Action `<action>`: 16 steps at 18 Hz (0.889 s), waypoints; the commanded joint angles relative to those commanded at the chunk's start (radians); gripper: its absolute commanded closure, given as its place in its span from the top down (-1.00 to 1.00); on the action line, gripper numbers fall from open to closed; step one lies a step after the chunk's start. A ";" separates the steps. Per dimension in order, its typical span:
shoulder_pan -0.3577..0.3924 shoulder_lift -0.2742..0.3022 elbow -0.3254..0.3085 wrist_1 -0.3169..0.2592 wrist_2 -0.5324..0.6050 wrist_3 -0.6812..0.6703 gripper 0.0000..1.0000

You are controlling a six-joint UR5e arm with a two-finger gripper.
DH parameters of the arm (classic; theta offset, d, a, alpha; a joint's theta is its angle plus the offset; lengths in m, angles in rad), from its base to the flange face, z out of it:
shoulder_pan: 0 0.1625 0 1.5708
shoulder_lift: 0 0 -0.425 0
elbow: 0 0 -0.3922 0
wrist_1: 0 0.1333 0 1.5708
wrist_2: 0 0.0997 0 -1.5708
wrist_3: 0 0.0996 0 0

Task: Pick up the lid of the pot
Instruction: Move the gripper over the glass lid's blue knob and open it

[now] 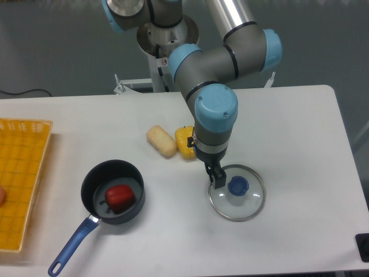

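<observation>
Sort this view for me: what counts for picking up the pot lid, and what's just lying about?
Part of the job:
clear pot lid with its blue knob
gripper

Just lying about:
black pan with a blue handle
red item in the pan
yellow item, partly hidden
tan oblong item
orange-yellow crate at the left edge

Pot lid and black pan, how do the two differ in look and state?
The pot lid is see-through, while the pan is solid black. The lid has a round blue knob on top; the pan has a long blue handle at its side. The lid lies knob up, whereas the pan sits open side up with a red item inside. Both are round with blue grips.
</observation>
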 joint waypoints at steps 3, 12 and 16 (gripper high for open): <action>0.000 0.002 0.002 -0.006 0.002 0.000 1.00; 0.044 0.000 -0.058 0.008 0.002 -0.021 1.00; 0.066 0.005 -0.064 0.034 0.003 -0.187 1.00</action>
